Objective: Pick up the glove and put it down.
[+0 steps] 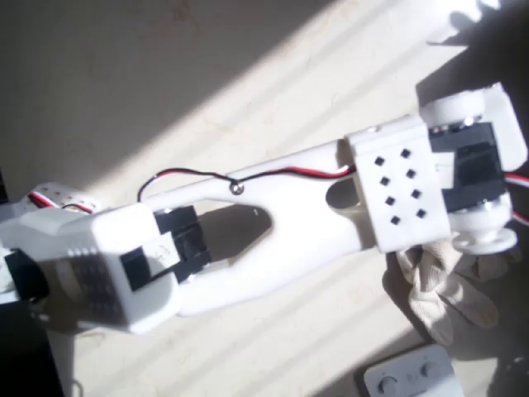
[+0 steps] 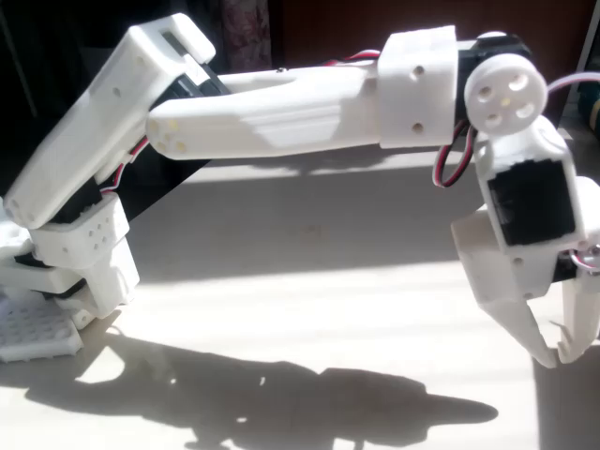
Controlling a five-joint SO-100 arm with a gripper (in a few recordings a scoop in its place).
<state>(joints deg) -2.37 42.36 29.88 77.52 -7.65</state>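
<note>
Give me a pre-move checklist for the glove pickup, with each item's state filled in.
1. Glove located: ok, it lies on the table below the wrist in the overhead view.
2. Pincer empty: ok, nothing between its tips in the fixed view.
3. Pincer open enough: not ok, tips nearly meet.
4. Pincer centred over glove: not ok, it is off to one side.
5. Grey device clear of glove: ok, it lies apart.
6. Red-and-black cable free: ok, it rests loosely on the arm.
</note>
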